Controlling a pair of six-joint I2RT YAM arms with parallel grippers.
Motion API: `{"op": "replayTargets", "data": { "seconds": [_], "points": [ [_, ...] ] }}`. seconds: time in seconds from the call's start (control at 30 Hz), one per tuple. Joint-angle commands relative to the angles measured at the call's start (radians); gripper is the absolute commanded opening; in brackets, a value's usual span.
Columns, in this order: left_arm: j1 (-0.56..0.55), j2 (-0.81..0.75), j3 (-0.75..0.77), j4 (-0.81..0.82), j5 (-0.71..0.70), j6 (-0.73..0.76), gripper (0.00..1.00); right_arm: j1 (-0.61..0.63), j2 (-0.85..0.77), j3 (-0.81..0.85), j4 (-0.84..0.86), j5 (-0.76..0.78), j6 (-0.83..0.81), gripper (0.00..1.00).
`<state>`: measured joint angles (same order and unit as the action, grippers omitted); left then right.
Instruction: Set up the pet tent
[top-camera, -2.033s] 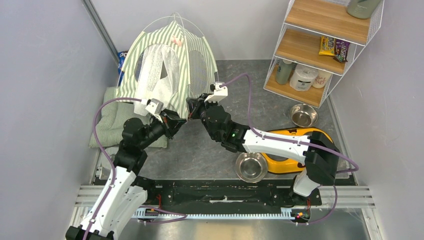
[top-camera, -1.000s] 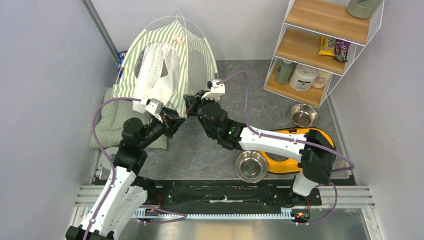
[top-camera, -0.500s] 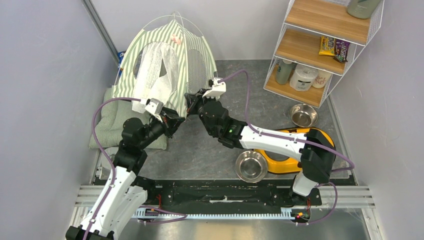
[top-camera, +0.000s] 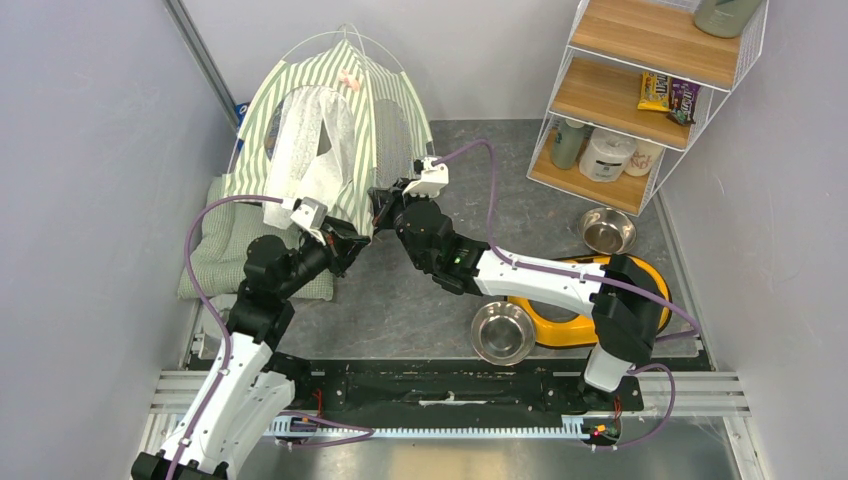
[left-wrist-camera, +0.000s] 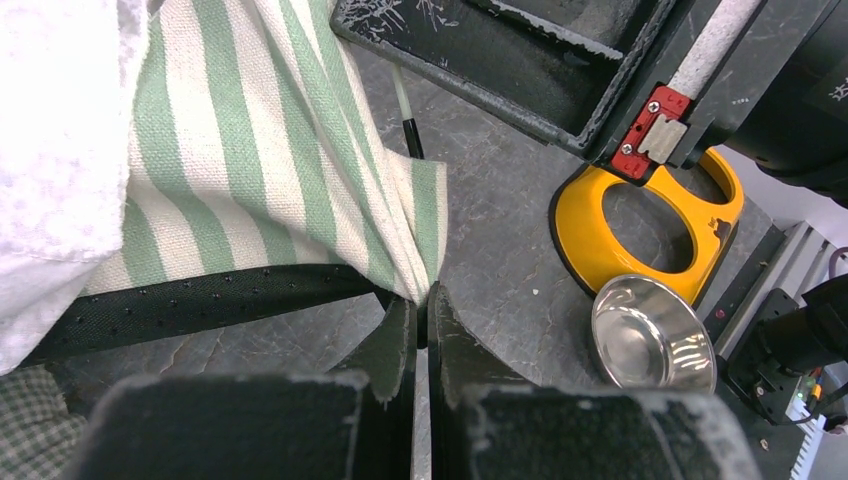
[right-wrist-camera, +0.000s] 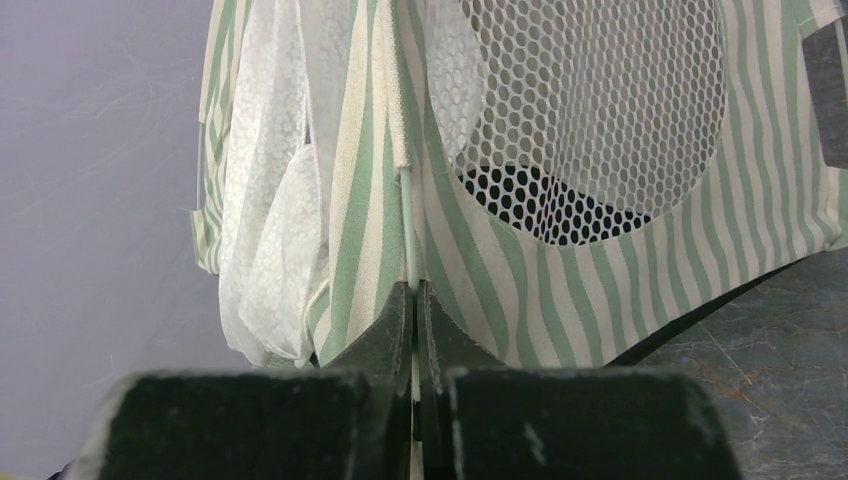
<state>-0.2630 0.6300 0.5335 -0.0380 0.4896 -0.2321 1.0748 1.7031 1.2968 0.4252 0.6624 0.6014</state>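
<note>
Both grippers are clenched on the pet tent (top-camera: 372, 140). The left gripper (left-wrist-camera: 422, 305) pinches the pointed bottom corner of the striped fabric, well above the worktop (top-camera: 400, 310). The right gripper (right-wrist-camera: 413, 300) is closed on the thin white pole (right-wrist-camera: 407, 225) that runs down the seam beside a round mesh window. The two grips sit close together at the tent's 5 o'clock corner.

The tent stands domed at 11 o'clock on the worktop, with a white mesh flap hanging over its front opening. Its 7 o'clock edge overlaps a pale green quilted cushion (top-camera: 210, 250) lying at 9 o'clock.

A yellow bowl holder (left-wrist-camera: 570, 220) lies at 4 o'clock, partly under the right arm. In the left wrist view the one ring that shows holds nothing but bare worktop. A steel bowl (left-wrist-camera: 652, 345) stands just beside that ring, at the holder's 8 o'clock end, and has nothing in it. A second steel bowl (top-camera: 606, 230) sits on the worktop at 3 o'clock, near the foot of the wire shelf (top-camera: 600, 95).

The shelf fills the 1 o'clock corner with three wooden boards. The top board carries a grey-green bottle (top-camera: 725, 15), cut off by the frame. The middle board holds candy packets (top-camera: 668, 93). The bottom board holds a small greenish bottle (top-camera: 567, 142), a white roll (top-camera: 608, 155) and a pale cup (top-camera: 645, 157), side by side.
</note>
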Motion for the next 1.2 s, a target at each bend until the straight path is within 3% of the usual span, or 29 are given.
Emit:
{"op": "replayTargets", "data": {
  "seconds": [0.0, 0.6, 1.17],
  "points": [
    [-0.027, -0.005, -0.039, -0.302, 0.209, 0.007, 0.02, -0.113, -0.031, 0.118, 0.27, 0.158, 0.028, 0.0],
    [-0.027, 0.0, -0.041, -0.302, 0.216, 0.007, 0.02, -0.119, -0.048, 0.15, 0.221, 0.179, 0.084, 0.0],
    [-0.028, -0.001, -0.042, -0.302, 0.222, 0.007, 0.02, -0.123, -0.02, 0.196, 0.225, 0.185, 0.021, 0.0]
  ]
}}
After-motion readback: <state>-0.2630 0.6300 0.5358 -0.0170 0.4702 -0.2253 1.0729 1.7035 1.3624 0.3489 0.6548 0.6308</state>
